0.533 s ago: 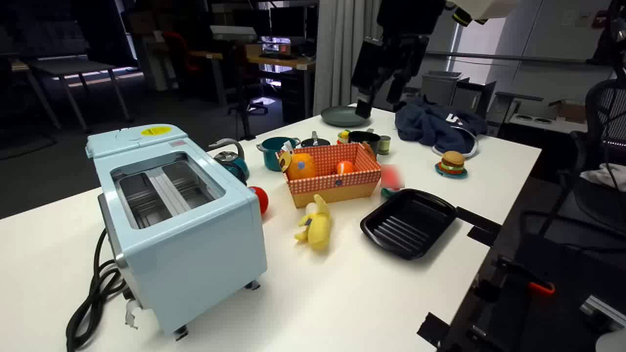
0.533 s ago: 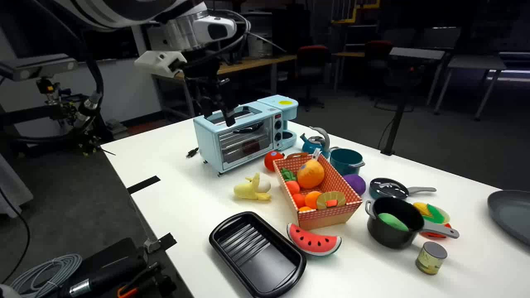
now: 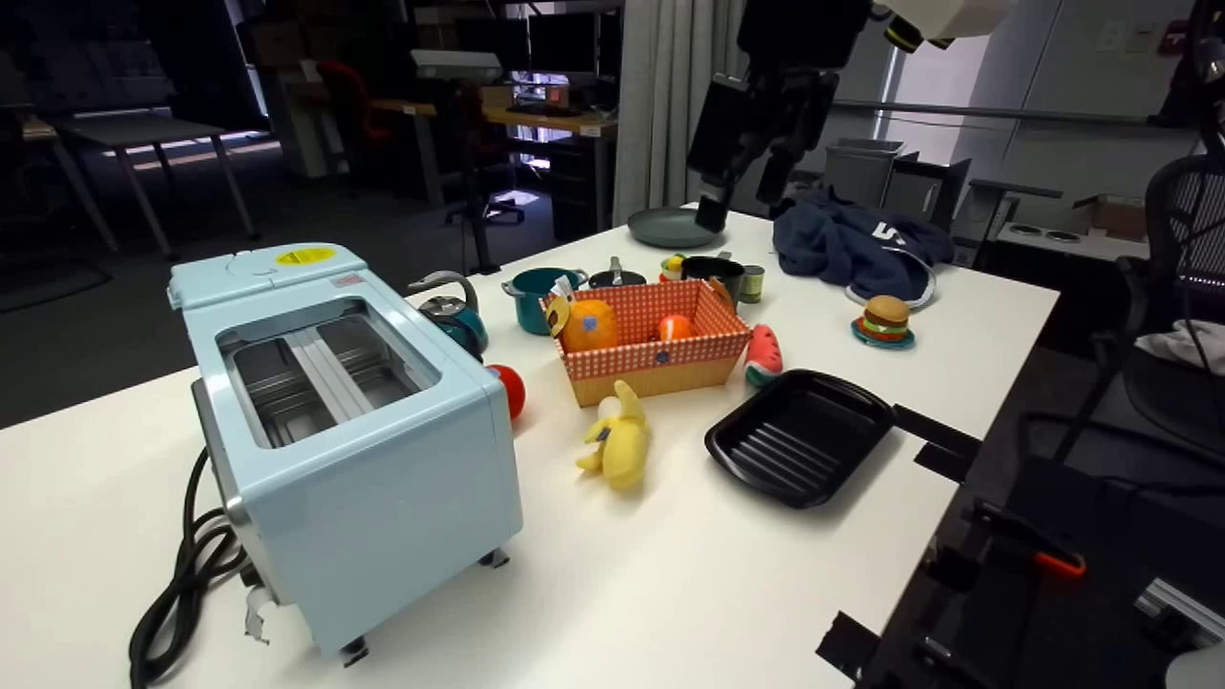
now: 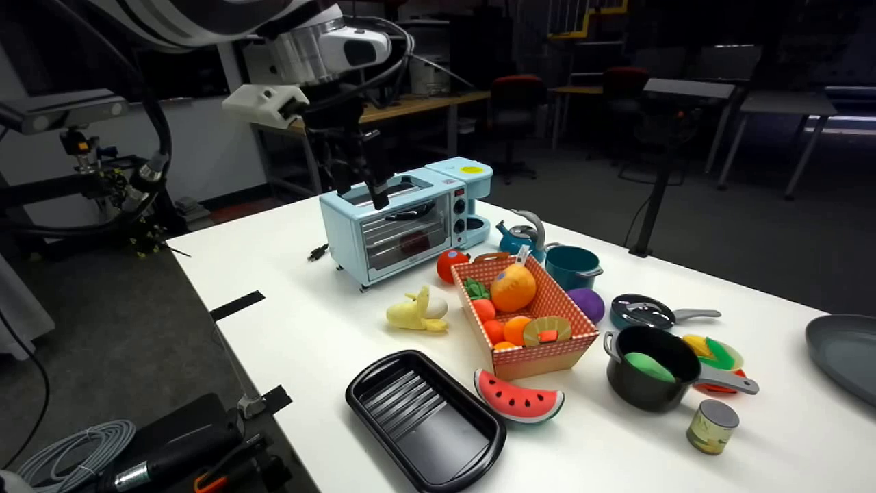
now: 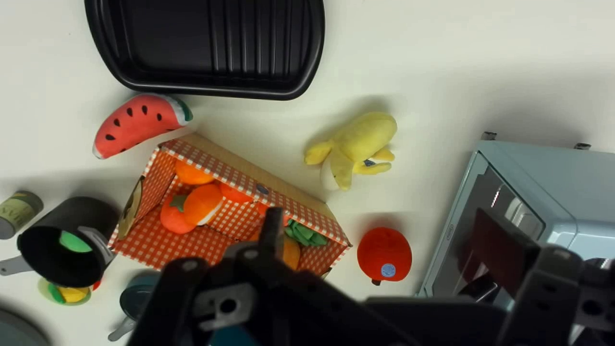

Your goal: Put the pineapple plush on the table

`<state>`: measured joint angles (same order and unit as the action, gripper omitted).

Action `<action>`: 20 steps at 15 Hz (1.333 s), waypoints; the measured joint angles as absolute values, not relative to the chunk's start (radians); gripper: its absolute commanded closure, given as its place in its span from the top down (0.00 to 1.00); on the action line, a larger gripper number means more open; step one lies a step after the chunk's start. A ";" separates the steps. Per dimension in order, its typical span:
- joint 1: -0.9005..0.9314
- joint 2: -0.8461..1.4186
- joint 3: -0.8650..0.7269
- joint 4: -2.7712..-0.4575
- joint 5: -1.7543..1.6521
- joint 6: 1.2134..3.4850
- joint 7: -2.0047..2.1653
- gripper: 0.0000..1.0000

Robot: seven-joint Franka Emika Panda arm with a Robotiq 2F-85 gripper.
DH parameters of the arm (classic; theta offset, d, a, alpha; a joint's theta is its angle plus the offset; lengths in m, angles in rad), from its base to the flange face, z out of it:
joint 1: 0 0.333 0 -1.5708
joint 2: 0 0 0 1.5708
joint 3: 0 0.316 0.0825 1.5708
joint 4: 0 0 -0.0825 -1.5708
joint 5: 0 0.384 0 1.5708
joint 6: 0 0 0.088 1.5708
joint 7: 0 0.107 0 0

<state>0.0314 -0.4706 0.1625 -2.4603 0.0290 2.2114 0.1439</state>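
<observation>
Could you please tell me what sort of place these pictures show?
Probably a robotics lab or similar workspace. In an exterior view, a robot arm hangs over a white table with a plush watermelon on it; a wooden desk and an office chair stand behind.

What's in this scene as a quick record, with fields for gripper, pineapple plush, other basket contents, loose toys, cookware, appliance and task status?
Gripper: open, holding nothing, raised above the table
Pineapple plush: likely the big orange-yellow toy in the red-checked basket, next to green leaves
Other basket contents: smaller orange and red toys
Loose toys: watermelon slice and banana-like toy near the basket
Cookware: black ridged tray, teal pot, black pot with something green inside
Appliance: pale blue toaster oven
Task status: plush not yet on the table
</observation>
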 measured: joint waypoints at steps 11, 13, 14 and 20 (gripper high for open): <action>-0.011 -0.387 0.157 -2.410 -0.017 2.270 0.230 1.00; -0.047 -0.298 0.155 -2.360 -0.065 2.298 0.291 1.00; -0.061 -0.244 0.151 -2.329 -0.091 2.308 0.319 1.00; -0.071 0.090 0.080 -2.126 -0.213 2.371 0.400 1.00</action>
<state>-0.0715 0.0897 0.0804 -2.1259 -0.2134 2.3713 0.3999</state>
